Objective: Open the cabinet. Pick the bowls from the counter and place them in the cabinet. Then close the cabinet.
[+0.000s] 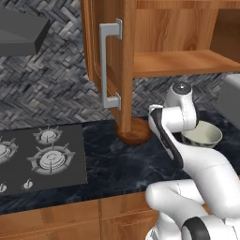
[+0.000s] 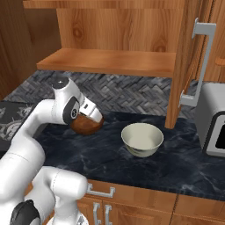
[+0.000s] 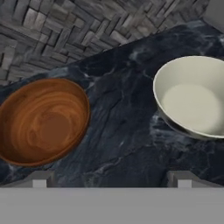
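**Cabinet open, both bowls on the surface**

The cabinet (image 2: 110,61) hangs with both doors swung out, its wooden shelf bare. One door (image 1: 119,65) stands edge-on in the left base view, its grey bar handle (image 1: 108,65) facing the camera; the other door's handle (image 2: 197,61) shows at 2 o'clock in the right base view.

Both bowls sit on the black marble surface (image 3: 127,131) below the cabinet. In the hand view the wooden bowl (image 3: 41,120) lies at 9 o'clock and the cream bowl (image 3: 192,96) at 3 o'clock, apart, with bare marble between them. In the right base view the wooden bowl (image 2: 85,124) is partly hidden behind the arm's wrist, and the cream bowl (image 2: 142,139) stands near the middle of the surface.

The pincer (image 3: 111,178) is released, its two tips spread wide at 6 o'clock in the hand view, hovering above the gap between the bowls and holding nothing.

A gas hob (image 1: 40,157) lies at 8 o'clock in the left base view. A grey appliance (image 2: 213,121) stands at 3 o'clock in the right base view.
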